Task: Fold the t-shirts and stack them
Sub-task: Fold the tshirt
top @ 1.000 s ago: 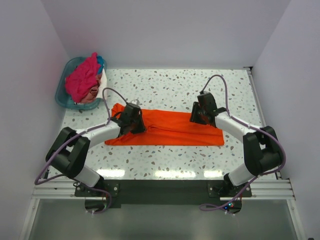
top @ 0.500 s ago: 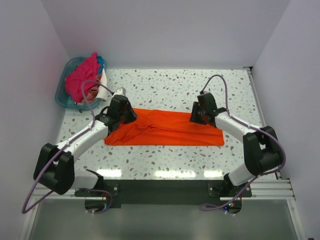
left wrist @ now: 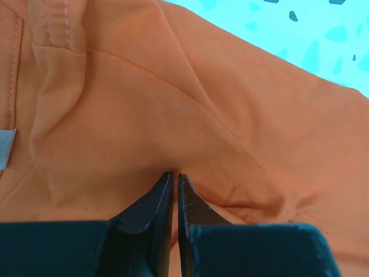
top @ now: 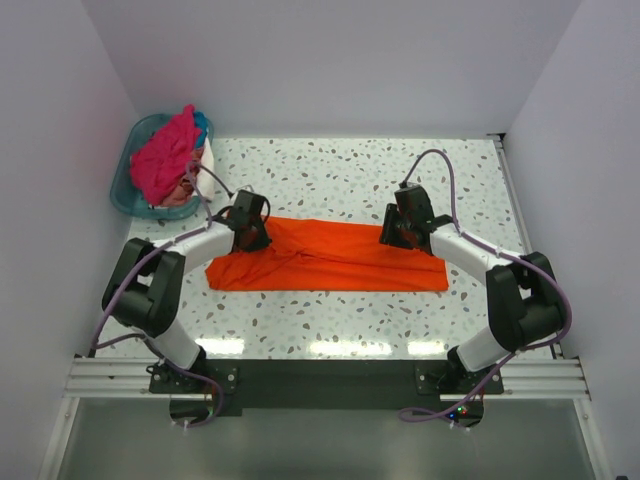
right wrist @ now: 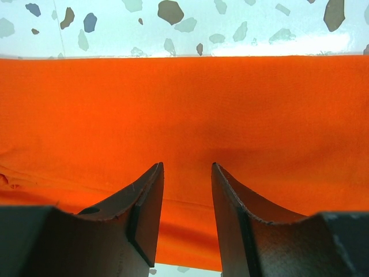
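Note:
An orange t-shirt lies as a long folded strip across the middle of the table. My left gripper is at its back left corner. In the left wrist view the left gripper has its jaws almost together, empty over the orange t-shirt, and a white neck label shows at the left edge. My right gripper hovers over the strip's right part. In the right wrist view the right gripper is open, its fingers over the flat orange t-shirt.
A teal basket stands at the back left corner of the table, heaped with a magenta-pink t-shirt, a bit of blue cloth and white cloth. The speckled table has side walls close on both sides.
My left gripper moved from over the shirt's left part towards its back left corner, and the cloth there is bunched and shifted. The left elbow swung out and back. The right arm stayed still.

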You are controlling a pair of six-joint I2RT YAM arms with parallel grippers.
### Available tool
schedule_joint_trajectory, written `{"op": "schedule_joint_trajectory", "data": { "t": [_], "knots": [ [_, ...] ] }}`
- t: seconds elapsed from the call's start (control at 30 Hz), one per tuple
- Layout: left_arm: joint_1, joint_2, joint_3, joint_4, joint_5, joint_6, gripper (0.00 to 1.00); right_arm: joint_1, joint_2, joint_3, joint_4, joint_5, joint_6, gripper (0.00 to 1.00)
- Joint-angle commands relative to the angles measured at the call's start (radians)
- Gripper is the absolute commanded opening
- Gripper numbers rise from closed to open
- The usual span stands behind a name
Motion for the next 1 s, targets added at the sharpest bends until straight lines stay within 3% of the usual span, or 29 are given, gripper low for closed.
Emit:
{"op": "schedule_joint_trajectory", "data": {
  "t": [0.0, 0.53, 0.97],
  "knots": [
    [0.004, 0.019, 0.046, 0.023, -0.004, 0.022, 0.12, -0.002, -0.041, 0.003, 0.028, 0.014, -0.018, 0.43],
    [0.004, -0.062, -0.063, 0.104, 0.264, 0.068, 0.1, -0.002, -0.043, -0.013, 0.054, -0.009, -0.009, 0.43],
    [0.0, -0.167, -0.201, 0.14, 0.352, 0.08, 0.09, -0.002, -0.052, -0.039, 0.069, -0.018, -0.006, 0.43]
  ]
}}
